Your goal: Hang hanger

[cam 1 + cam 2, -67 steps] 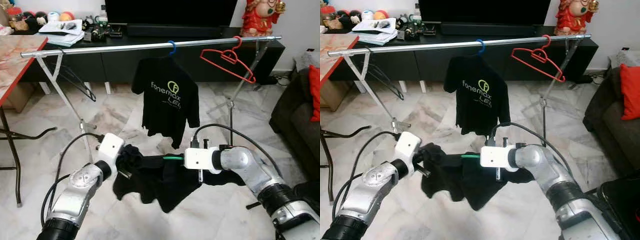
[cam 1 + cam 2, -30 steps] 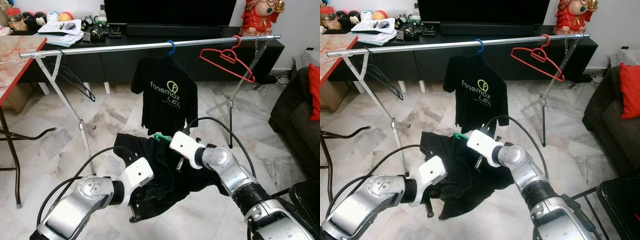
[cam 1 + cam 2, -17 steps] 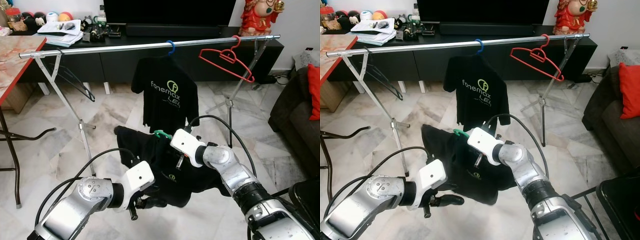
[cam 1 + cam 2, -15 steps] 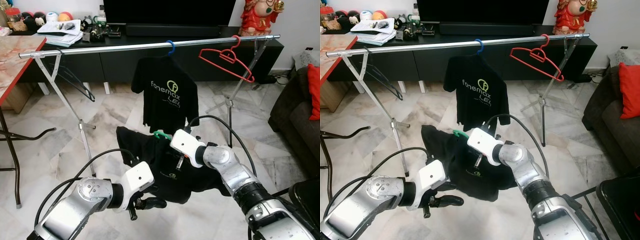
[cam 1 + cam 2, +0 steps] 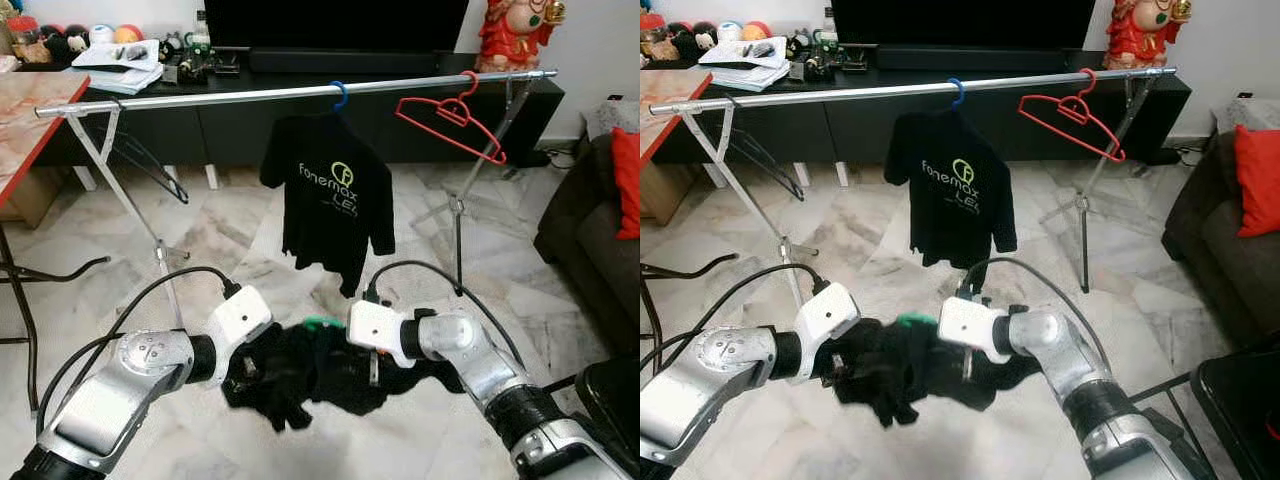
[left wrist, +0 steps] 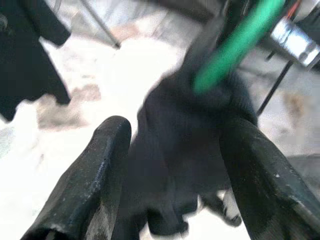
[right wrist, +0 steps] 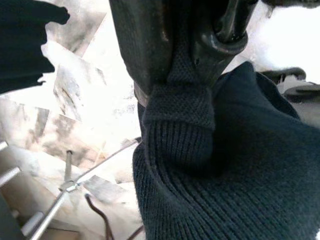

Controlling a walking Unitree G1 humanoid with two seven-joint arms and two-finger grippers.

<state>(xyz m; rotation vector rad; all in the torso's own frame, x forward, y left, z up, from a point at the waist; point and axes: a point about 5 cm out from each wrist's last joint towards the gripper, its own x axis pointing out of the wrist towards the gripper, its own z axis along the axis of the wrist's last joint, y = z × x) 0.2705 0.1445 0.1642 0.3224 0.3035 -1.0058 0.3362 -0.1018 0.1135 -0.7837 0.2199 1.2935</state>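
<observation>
Since a moment ago the black shirt point(image 5: 310, 370) on its green hanger point(image 5: 322, 322) has sagged low between the arms, well below the rail point(image 5: 300, 92) at twelve o'clock, right gripper point(image 7: 192, 45) pinching its collar, left gripper point(image 6: 172, 165) wide, so hanging needs a fresh lift.

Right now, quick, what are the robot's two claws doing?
Left gripper: open, fingers spread either side of the black shirt.
Right gripper: shut on the black shirt, which carries a green hanger.
</observation>
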